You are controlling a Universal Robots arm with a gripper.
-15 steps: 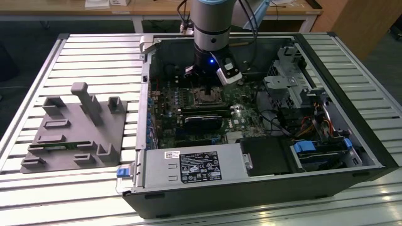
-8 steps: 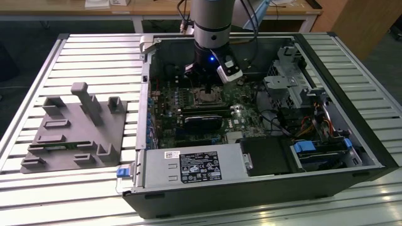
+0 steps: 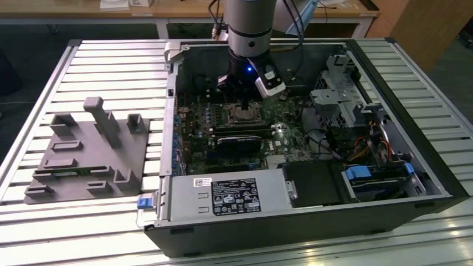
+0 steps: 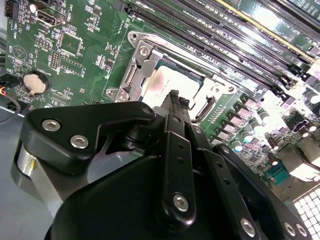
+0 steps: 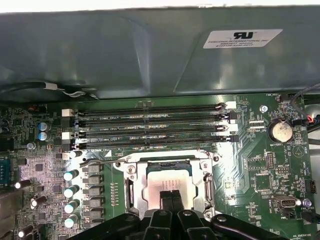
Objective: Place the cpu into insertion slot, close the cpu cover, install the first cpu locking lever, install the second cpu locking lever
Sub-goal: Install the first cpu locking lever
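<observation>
gripper (image 5: 170, 194) closed with nothing held, tips over the cpu (image 5: 161, 181), contact unclear, cpu seated in insertion slot (image 5: 167, 164), cpu cover (image 5: 133, 189) down flat around it, memory slots (image 5: 150, 125) just beside, open computer case (image 3: 414, 183) on table (image 3: 111, 72)

A slatted metal table (image 3: 111, 61) stands before a wooden desk (image 3: 185, 8) on grey floor (image 3: 451, 75).

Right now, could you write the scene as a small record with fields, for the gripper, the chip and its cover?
cpu cover: thin square silver metal frame, lying flat, large window
cpu: small flat square chip, dull grey metal top, showing through that window
gripper: black, jaws together, poised over the cpu's top
surroundings: open black computer case on slatted metal table
</observation>
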